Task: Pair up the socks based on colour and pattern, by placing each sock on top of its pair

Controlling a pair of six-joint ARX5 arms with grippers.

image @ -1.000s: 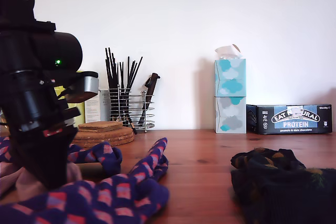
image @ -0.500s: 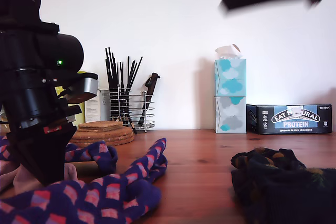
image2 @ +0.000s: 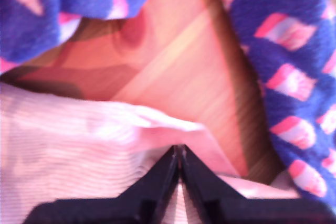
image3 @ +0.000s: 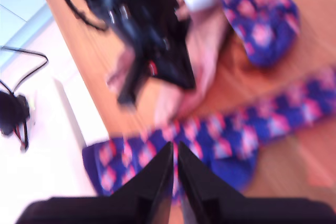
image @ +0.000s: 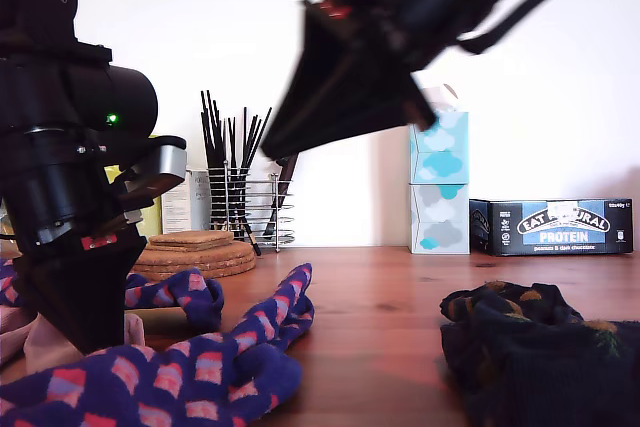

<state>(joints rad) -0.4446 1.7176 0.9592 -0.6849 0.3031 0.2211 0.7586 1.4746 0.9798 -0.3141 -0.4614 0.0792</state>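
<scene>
Since half a second ago, my second end effector [image: 300,137] has been swung down into view, blurred, fingers together and empty, above the patterned sock [image: 200,367] on the wooden table [image: 400,317]. My first end effector [image2: 180,153] is pinched on ribbed pink sock [image2: 68,145]. Dark dotted socks [image: 540,347] are cut off at the exterior view's right.

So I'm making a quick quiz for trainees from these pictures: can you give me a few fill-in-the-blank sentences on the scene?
1. My first gripper has its tips pressed on the pale ____ sock.
2. The navy socks carry a pink-orange ____ pattern.
3. Two tissue boxes are ____ one on the other by the wall.
4. My second gripper is up in the ____, above the table.

Missing words: pink; diamond; stacked; air
</scene>
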